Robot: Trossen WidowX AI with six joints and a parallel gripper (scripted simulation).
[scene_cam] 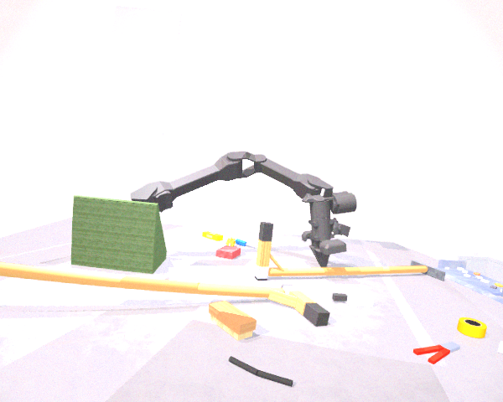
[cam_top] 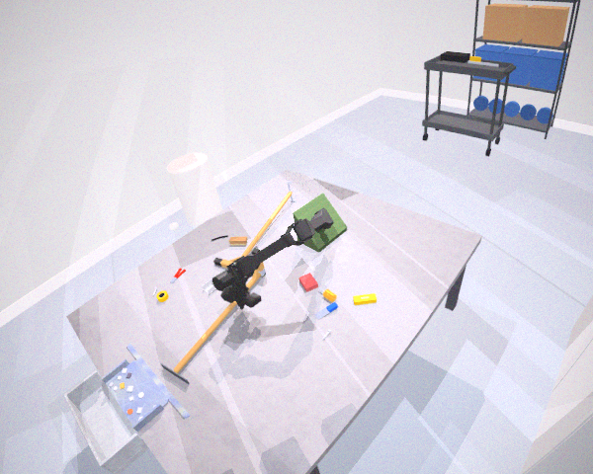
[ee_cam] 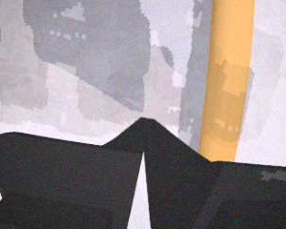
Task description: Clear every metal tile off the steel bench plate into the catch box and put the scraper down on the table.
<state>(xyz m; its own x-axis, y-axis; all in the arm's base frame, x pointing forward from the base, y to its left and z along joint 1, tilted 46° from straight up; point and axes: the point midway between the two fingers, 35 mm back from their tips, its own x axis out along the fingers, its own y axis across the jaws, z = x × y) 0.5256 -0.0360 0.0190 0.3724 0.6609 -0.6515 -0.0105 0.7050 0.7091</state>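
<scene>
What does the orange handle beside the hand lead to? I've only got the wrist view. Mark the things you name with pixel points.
Observer: The scraper's handle (cam_top: 205, 337) (scene_cam: 355, 270) (ee_cam: 229, 72) runs to a dark, flat blade (cam_top: 175, 373) (scene_cam: 436, 273).
Operator: Is there any grip at its other end?
Observer: Yes, an upright post (cam_top: 261, 268) (scene_cam: 263, 253) with a black top.
Operator: And the bench plate, anything on it?
Observer: Plenty: loose tiles (cam_top: 129, 411) (scene_cam: 477, 273), mostly white, with a few orange, yellow or dark ones.
</scene>
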